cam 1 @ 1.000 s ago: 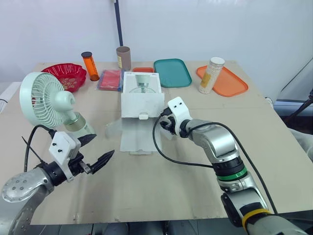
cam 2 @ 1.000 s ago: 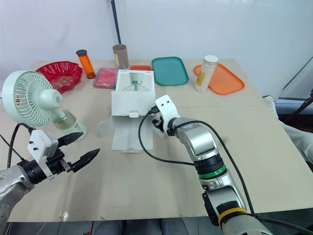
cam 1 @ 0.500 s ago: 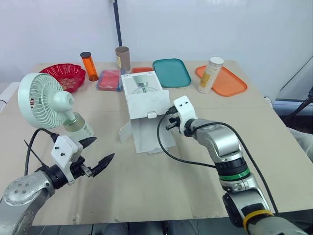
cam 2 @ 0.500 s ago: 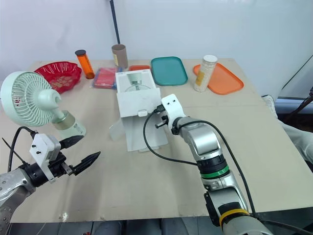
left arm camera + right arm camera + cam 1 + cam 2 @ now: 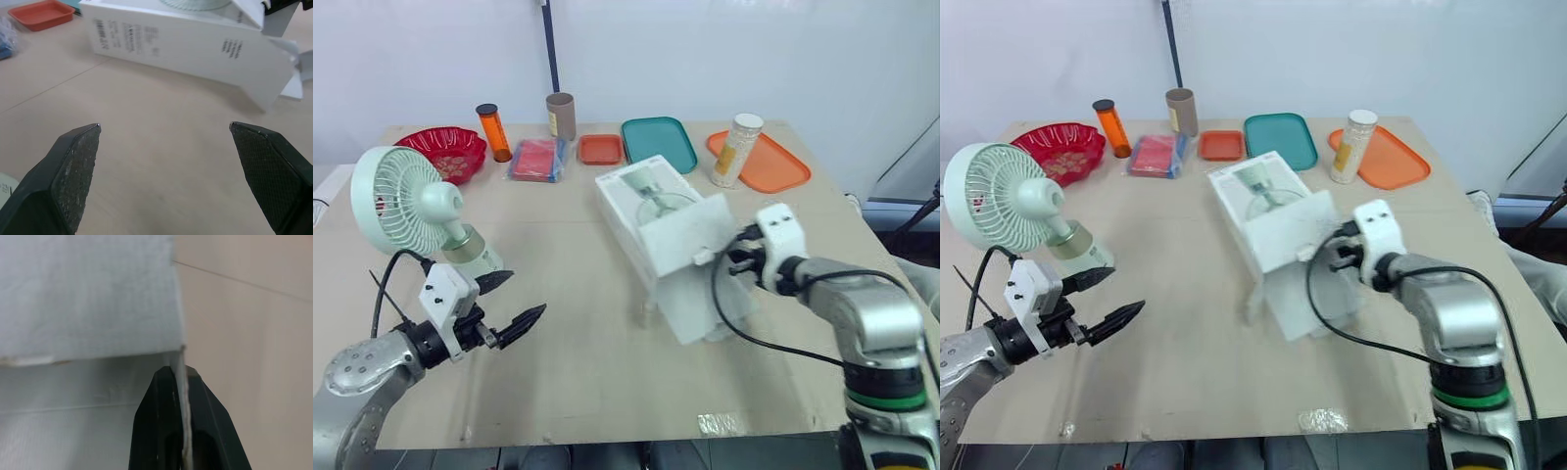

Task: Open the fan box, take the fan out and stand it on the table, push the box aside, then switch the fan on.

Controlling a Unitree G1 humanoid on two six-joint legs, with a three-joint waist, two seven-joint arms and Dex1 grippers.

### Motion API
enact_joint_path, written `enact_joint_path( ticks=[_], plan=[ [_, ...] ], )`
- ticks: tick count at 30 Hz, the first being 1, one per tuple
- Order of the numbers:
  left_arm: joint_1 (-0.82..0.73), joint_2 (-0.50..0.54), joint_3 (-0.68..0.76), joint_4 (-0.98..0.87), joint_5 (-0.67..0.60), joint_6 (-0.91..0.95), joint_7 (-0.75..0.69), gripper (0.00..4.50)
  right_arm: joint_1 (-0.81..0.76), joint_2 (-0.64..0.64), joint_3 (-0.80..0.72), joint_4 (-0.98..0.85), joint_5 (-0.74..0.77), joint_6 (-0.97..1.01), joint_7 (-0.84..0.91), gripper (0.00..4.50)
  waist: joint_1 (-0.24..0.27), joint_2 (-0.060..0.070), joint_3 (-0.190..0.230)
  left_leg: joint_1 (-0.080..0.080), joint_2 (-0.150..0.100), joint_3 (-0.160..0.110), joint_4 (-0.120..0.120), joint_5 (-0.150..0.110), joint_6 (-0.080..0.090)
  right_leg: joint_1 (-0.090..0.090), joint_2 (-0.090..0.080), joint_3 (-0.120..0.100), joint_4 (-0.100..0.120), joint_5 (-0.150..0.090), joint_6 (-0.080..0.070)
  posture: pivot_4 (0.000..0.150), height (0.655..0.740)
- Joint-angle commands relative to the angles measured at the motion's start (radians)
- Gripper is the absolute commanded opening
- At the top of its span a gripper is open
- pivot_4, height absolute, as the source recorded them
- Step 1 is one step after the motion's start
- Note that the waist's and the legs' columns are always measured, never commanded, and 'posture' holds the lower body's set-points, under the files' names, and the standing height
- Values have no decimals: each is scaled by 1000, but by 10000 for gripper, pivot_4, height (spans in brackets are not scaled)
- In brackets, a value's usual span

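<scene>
My left gripper (image 5: 524, 294) sits at 8 o'clock, fingers spread wide and pointing toward 3 o'clock. My right gripper (image 5: 736, 260), at 3 o'clock, pinches the fan box (image 5: 656, 211) flap, elbow bent.

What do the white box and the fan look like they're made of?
The box looks like thin matte cardboard: printed panels, folded flaps, a thin edge pinched in the right gripper. The fan looks like smooth pale-green plastic, with a moulded grille.

Fine print on fan box (image 5: 161, 43) side, unreadable (too small)
</scene>
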Motion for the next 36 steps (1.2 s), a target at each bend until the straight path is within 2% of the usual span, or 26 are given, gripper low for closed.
enact_joint_path(
  ticks=[1,6,9,12,14,15,19,20,29,33,36],
  plan=[
    [-50,30,-5,32,-7,-22,-35,45000,58,-38,-143,-77,41,19,23,329,0,0,0,0,0,0,0,0,0,0,0,0,0,0,0,1500,7400],
    [-108,49,-41,81,4,-31,-72,45000,100,-53,-257,-36,34,5,-8,329,-1,0,0,0,0,1,0,0,0,0,0,1,0,0,0,1500,7400],
    [-134,54,-58,96,4,-31,-85,45000,121,-72,-273,6,16,-37,-24,329,-1,0,0,0,0,1,0,0,0,0,0,1,0,0,0,1500,7400],
    [-144,57,-64,101,4,-31,-90,45000,104,-68,-295,62,7,-60,-54,7541,-1,0,0,0,0,1,0,0,0,0,0,1,0,0,0,1500,7400],
    [-147,54,-69,97,3,-29,-90,45000,88,-61,-304,116,4,-80,-70,16280,-1,0,0,0,0,1,0,0,0,0,0,1,0,0,0,1500,7400],
    [-147,53,-72,95,5,-30,-89,45000,80,-58,-305,145,0,-94,-81,22337,-1,0,0,0,0,1,0,0,0,0,0,1,0,0,0,1500,7400],
    [-141,51,-73,88,5,-32,-88,45000,54,-68,-305,238,-32,-155,-134,41702,-1,0,0,0,0,1,0,0,0,0,0,1,0,0,0,1500,7400],
    [-138,52,-71,85,5,-32,-88,45000,56,-76,-307,242,-28,-163,-129,44280,-1,0,0,0,0,1,0,0,0,0,0,1,0,0,0,1500,7400],
    [-121,48,-67,65,0,-29,-78,45000,254,-322,-356,138,87,-435,273,44280,1,3,0,1,0,1,0,-1,2,2,0,1,0,-1,1,1500,7400],
    [-110,42,-60,49,-19,-16,-70,45000,313,-302,-427,-39,275,-562,495,44280,-5,4,-1,2,1,3,0,-1,2,2,2,3,0,-1,2,1500,7400],
    [-95,43,-47,26,-48,-4,-70,45000,269,-268,-422,-112,425,-581,551,44280,-5,4,-1,3,3,4,0,-1,3,3,3,4,0,-3,5,1500,7400]
  ],
)
